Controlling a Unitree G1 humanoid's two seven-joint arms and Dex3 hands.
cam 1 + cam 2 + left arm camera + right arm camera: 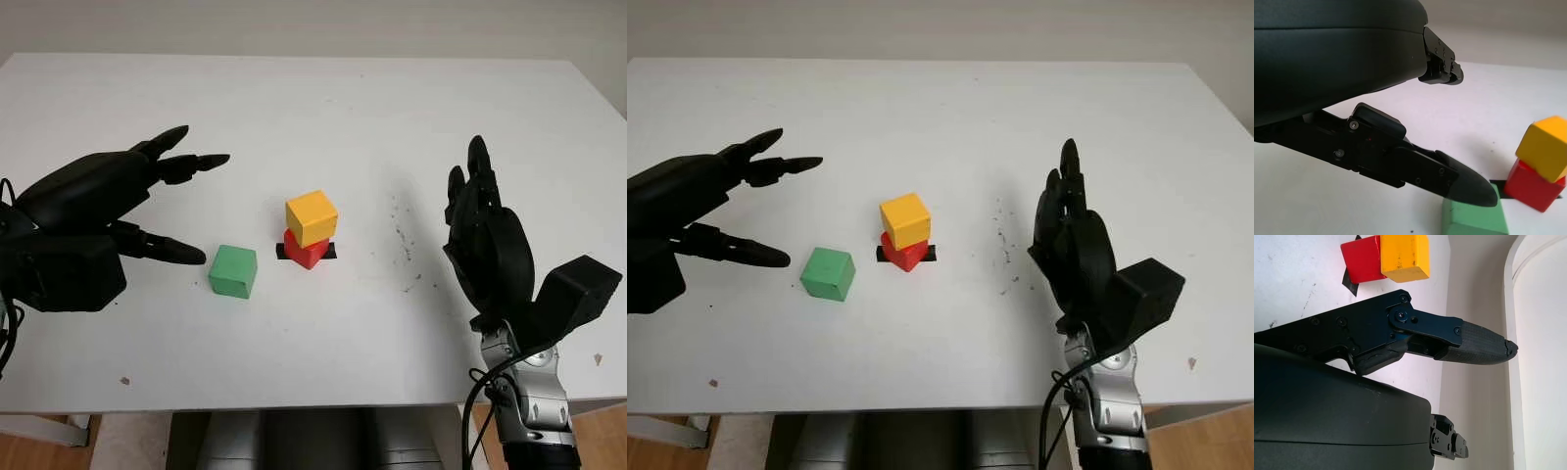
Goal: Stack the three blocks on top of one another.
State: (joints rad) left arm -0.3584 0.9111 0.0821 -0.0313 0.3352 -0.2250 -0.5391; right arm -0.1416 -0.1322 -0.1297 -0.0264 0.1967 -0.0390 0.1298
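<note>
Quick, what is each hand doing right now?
Left hand: open, holding nothing, beside the green block.
Right hand: open, holding nothing, right of the yellow block.

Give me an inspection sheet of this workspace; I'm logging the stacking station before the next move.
Surface: white tabletop, with dark specks right of centre and a strip of black tape under the stack.
Job's things: yellow wooden cube sits on the red wooden cube, turned askew; green wooden cube stands alone on the table to their left, apart from them.
Clutter: nothing seen.
Hands: left hand open, beside the green cube, not touching it; right hand open, to the right of the stack.
Cables: black cable along the right forearm.
Surroundings: pale wall behind the table; wooden floor at the bottom corners.
</note>
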